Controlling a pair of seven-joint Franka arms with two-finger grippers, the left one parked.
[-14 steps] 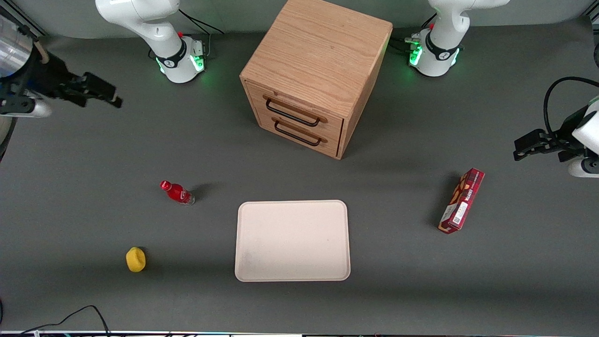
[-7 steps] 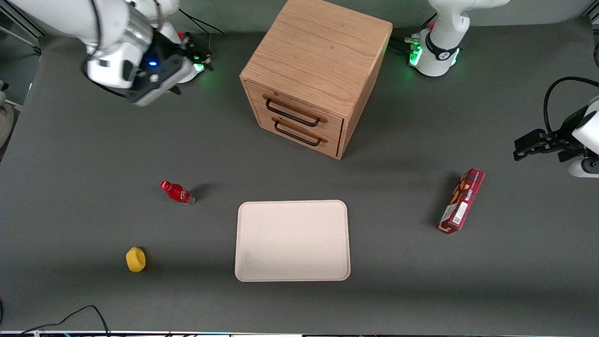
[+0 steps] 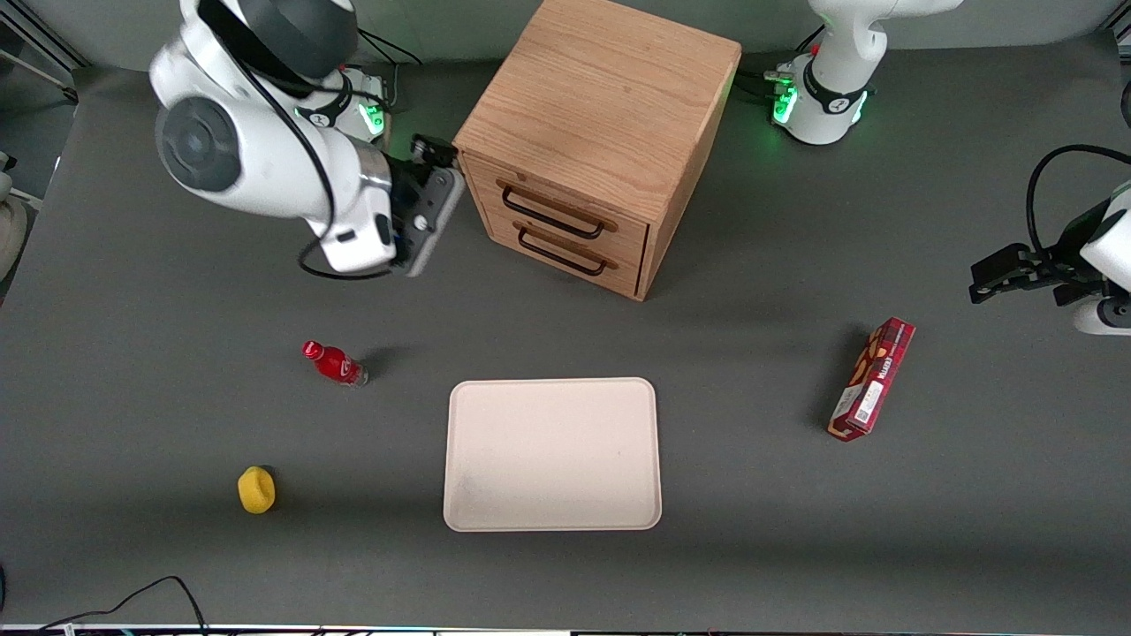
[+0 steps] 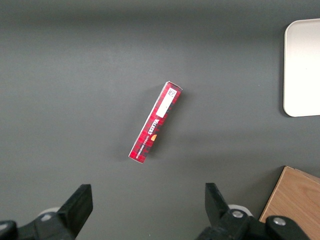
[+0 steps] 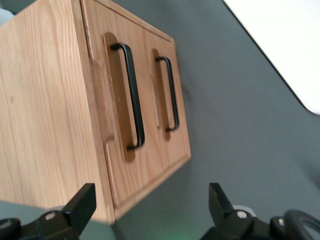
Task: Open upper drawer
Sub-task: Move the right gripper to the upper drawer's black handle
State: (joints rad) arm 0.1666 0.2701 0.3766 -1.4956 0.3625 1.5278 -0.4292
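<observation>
The light-oak cabinet (image 3: 601,106) stands at the back middle of the table. Its upper drawer (image 3: 565,208) is shut flush, with a long black wire handle (image 3: 552,215) across its front; the lower matching drawer (image 3: 574,252) is shut too. My right gripper (image 3: 437,152) hovers beside the cabinet's front corner, toward the working arm's end, touching nothing. In the right wrist view the upper drawer's handle (image 5: 131,95) and the lower one (image 5: 170,92) show ahead of the gripper (image 5: 150,200), whose fingers stand wide open and empty.
A white tray (image 3: 552,455) lies nearer the front camera than the cabinet. A red bottle (image 3: 334,363) and a yellow object (image 3: 256,489) lie toward the working arm's end. A red carton (image 3: 870,378) lies toward the parked arm's end.
The right arm has swung in from the table's edge and dropped beside the cabinet's front corner. Both drawers stay shut.
</observation>
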